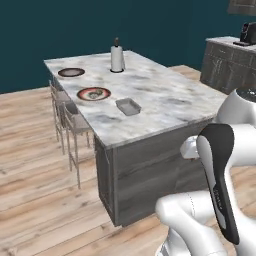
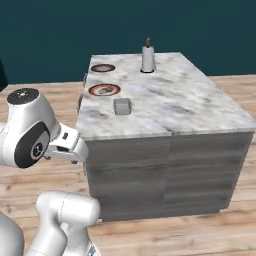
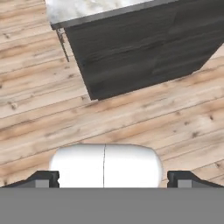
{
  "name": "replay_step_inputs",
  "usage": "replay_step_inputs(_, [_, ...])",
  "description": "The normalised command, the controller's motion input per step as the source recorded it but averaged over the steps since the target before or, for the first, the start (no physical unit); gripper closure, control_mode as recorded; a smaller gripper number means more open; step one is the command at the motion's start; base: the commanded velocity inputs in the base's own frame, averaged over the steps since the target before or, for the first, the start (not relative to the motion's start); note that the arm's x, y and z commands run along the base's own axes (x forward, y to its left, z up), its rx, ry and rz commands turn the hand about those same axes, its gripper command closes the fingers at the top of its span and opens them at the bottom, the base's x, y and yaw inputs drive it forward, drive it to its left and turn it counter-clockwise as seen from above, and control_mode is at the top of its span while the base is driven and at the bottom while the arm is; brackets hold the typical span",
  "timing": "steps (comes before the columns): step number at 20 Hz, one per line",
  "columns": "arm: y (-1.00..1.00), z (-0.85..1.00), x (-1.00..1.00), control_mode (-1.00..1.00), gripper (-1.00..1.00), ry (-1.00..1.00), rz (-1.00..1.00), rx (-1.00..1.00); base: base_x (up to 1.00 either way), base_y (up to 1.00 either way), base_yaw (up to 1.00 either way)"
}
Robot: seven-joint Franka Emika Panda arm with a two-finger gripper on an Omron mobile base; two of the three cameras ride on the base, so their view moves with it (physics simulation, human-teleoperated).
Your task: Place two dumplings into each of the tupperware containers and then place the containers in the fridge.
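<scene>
Hanging over wooden floor [image 3: 131,118], tool [image 3: 113,178] spread wide (nothing between its tips), island counter [image 3: 144,48] ahead

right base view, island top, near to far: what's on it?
tupperware container → nearer plate, with food on it → far plate → paper towel roll, standing at the back of the island.

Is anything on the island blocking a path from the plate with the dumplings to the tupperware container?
Nothing visible does. The tupperware container sits just beside the plate holding the dumplings, with bare marble between them. The paper towel roll stands farther back.
</scene>
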Motion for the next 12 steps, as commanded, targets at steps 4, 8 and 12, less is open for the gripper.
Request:
replay_step_inputs(4, [0.00, 0.00, 0.00, 1.00, -1.00, 0.00, 0.00, 0.00, 0.00, 1.00, -0.50])
replay_step_inputs(8, [0.00, 0.00, 0.00, 1.00, -1.00, 0.00, 0.00, 0.00, 0.07, 1.00, -0.48])
replay_step_inputs(12, [0.00, 0.00, 0.00, 1.00, -1.00, 0.00, 0.00, 0.00, 0.26, 1.00, -0.45])
